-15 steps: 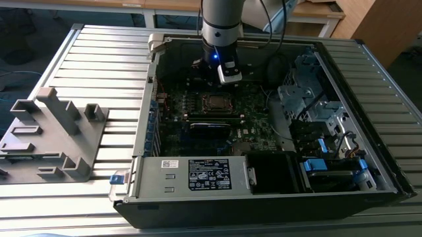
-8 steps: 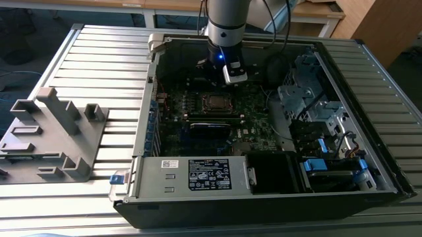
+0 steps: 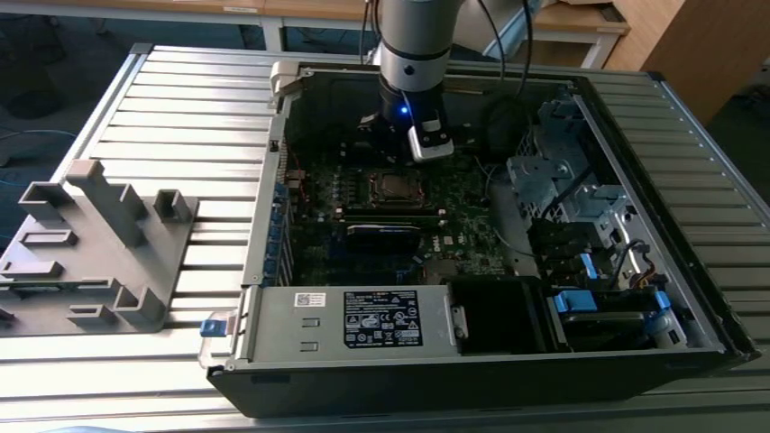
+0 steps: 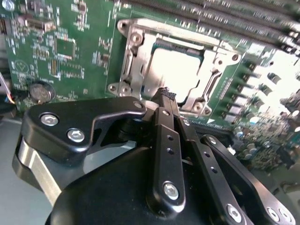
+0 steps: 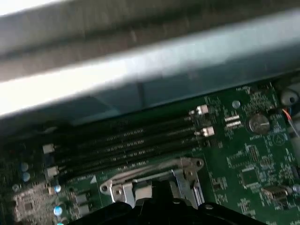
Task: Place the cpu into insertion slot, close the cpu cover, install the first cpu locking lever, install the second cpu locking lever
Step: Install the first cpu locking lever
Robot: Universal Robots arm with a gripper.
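Observation:
The cpu point(image 4: 172, 74) lies flat in the insertion slot point(image 3: 396, 188) on the green motherboard, its pale silver top showing. The cpu cover point(image 4: 132, 65), a silvery frame, lies down around the cpu, whose top shows through its square opening; its edge point(image 5: 150, 180) also appears in the first wrist view. My gripper point(image 4: 166, 95) hovers just beside the socket's edge, black fingers point(image 4: 161, 126) pressed together with nothing between them. In the exterior view the gripper point(image 3: 395, 155) hangs inside the open computer case, just above and behind the socket. I cannot tell how the locking levers stand.
Memory slots point(image 5: 126, 140) run along one side of the socket, and a coin battery point(image 4: 40, 91) sits on the other. The case walls point(image 3: 270, 180) and drive cages point(image 3: 565, 189) enclose the board. A grey plastic fixture point(image 3: 90, 244) stands on the slatted table at the exterior view's left.

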